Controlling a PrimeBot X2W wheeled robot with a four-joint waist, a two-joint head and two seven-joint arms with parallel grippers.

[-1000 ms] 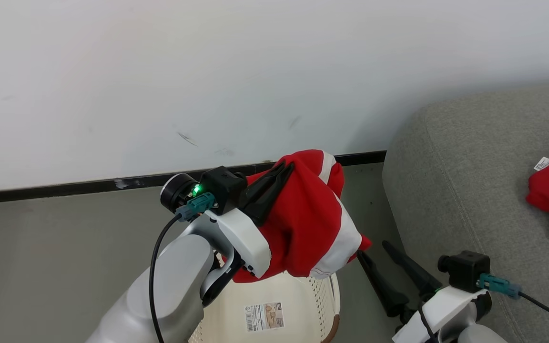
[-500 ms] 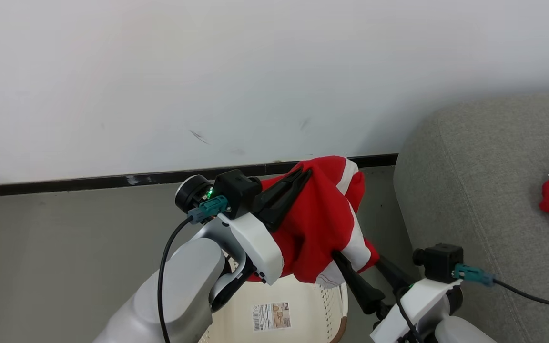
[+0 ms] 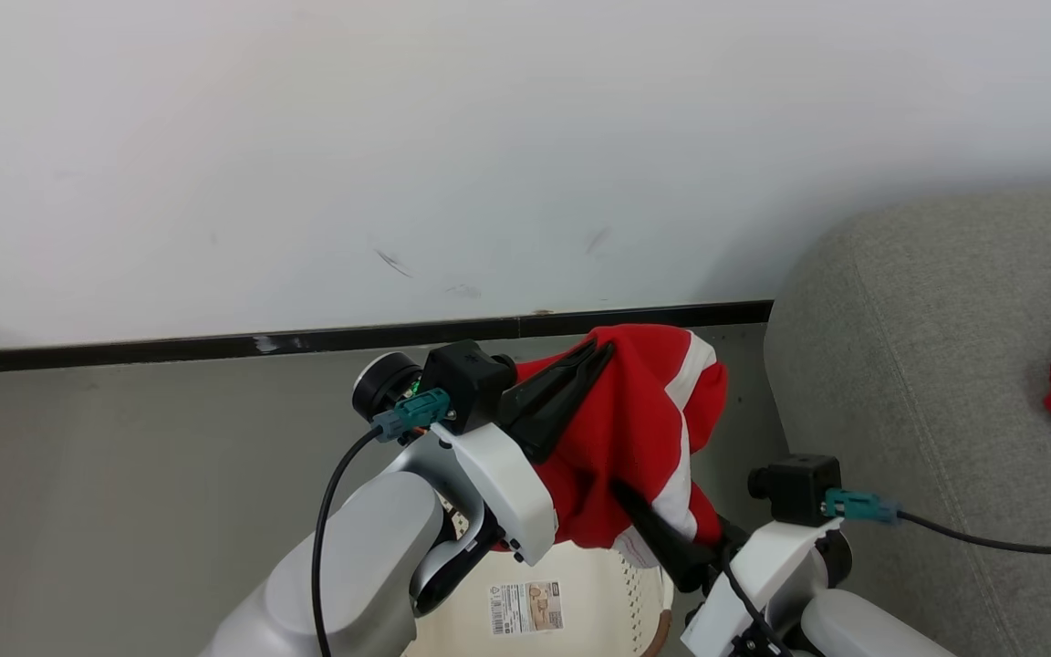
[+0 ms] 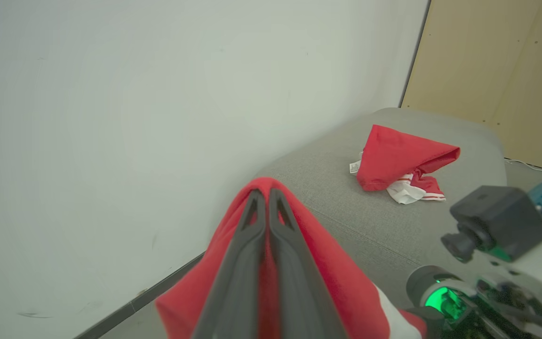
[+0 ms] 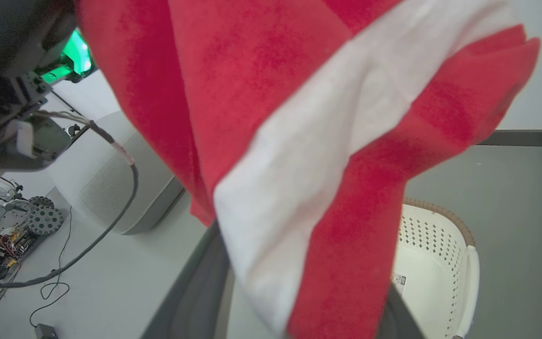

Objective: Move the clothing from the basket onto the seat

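Observation:
A red garment with white stripes (image 3: 635, 429) hangs over my left gripper (image 3: 603, 351), which is shut on its top fold above the basket (image 3: 608, 584). In the left wrist view the gripper (image 4: 262, 193) pinches the cloth (image 4: 351, 306) at its peak. My right gripper (image 3: 667, 502) reaches up into the hanging lower edge. Its fingers (image 5: 191, 292) stand apart on either side of the fabric (image 5: 299, 141). The cream basket (image 5: 440, 212) sits below on the floor, its bottom label showing. A second red garment (image 4: 398, 160) lies on the grey seat (image 4: 346, 207), at the right (image 3: 909, 365).
A white wall with a black skirting strip (image 3: 215, 347) runs behind the basket over grey floor. A beige wooden panel (image 4: 497, 70) stands past the seat. In the right wrist view a round grey pouf (image 5: 101, 183) and cables with wheeled hardware (image 5: 17, 230) are on the floor.
My right gripper has moved sideways from beside the garment to straddle its hanging lower edge, and its jaws have narrowed. The head camera has shifted a little; the left grip holds.

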